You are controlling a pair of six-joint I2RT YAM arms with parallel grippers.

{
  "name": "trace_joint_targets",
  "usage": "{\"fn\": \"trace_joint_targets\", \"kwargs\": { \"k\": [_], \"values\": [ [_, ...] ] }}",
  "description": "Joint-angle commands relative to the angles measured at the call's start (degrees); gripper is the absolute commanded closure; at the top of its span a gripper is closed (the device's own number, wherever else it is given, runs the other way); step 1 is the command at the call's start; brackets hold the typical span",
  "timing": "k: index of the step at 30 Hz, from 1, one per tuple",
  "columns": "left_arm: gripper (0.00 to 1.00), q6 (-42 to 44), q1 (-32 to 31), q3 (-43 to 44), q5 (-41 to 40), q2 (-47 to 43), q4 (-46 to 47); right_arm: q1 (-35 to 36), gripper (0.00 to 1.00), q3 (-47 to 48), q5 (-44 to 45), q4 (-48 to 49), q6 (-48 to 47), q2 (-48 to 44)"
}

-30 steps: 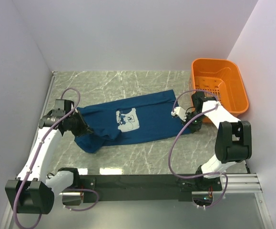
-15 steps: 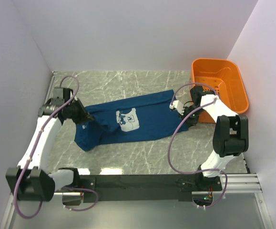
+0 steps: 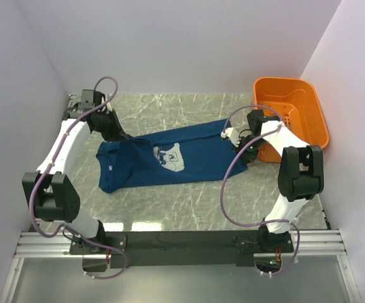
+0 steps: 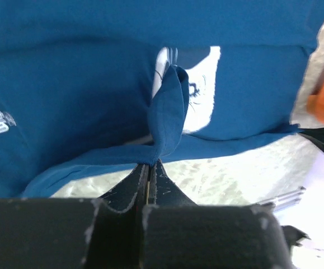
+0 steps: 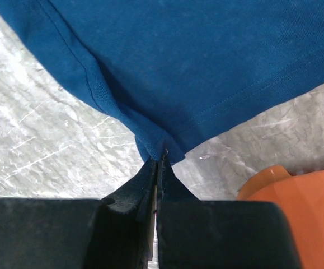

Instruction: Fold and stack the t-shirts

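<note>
A dark teal-blue t-shirt point(image 3: 169, 158) with a pale grey chest print point(image 3: 169, 158) lies spread across the marble table. My left gripper point(image 3: 124, 136) is shut on a pinch of its fabric point(image 4: 164, 126) between the left edge and the print. My right gripper point(image 3: 231, 136) is shut on the hem point(image 5: 156, 143) at the shirt's far right corner. In the left wrist view the fabric rises in a fold from the closed jaws, with the print point(image 4: 198, 92) behind it. In the right wrist view the stitched hem bunches at the closed jaws.
An orange plastic basket point(image 3: 292, 113) stands at the far right, close beside the right arm; its rim point(image 5: 285, 190) shows in the right wrist view. White walls close in the table on the left, back and right. The arms' base rail point(image 3: 182, 243) runs along the near edge.
My left gripper has moved toward the back of the table, dragging the shirt's left part with it. My right gripper has shifted slightly toward the back with the hem. The shirt lies flatter.
</note>
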Motion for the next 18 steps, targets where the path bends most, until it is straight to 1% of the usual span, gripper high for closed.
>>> {"fn": "trace_joint_targets", "kwargs": {
  "k": [1, 5, 9, 14, 18],
  "values": [
    [0.99, 6.70, -0.20, 5.61, -2.14, 2.68, -1.77, 0.30, 1.00, 1.82, 1.83, 2.22, 2.56, 0.43],
    [0.99, 8.63, -0.20, 9.74, -3.20, 5.50, -2.82, 0.21, 1.00, 1.82, 4.03, 3.36, 4.75, 1.14],
    [0.99, 9.95, -0.20, 11.33, -6.19, 6.30, -3.26, -0.23, 1.00, 1.56, 5.00, 4.77, 5.99, 0.88],
    [0.99, 10.75, -0.20, 12.56, -5.40, 7.79, -2.65, -0.23, 1.00, 2.17, 4.83, 6.09, 8.44, 1.32],
    [0.99, 11.10, -0.20, 13.62, -6.63, 7.97, -1.94, -0.23, 1.00, 2.70, 5.09, 7.23, 10.03, 1.49]
  ]
}}
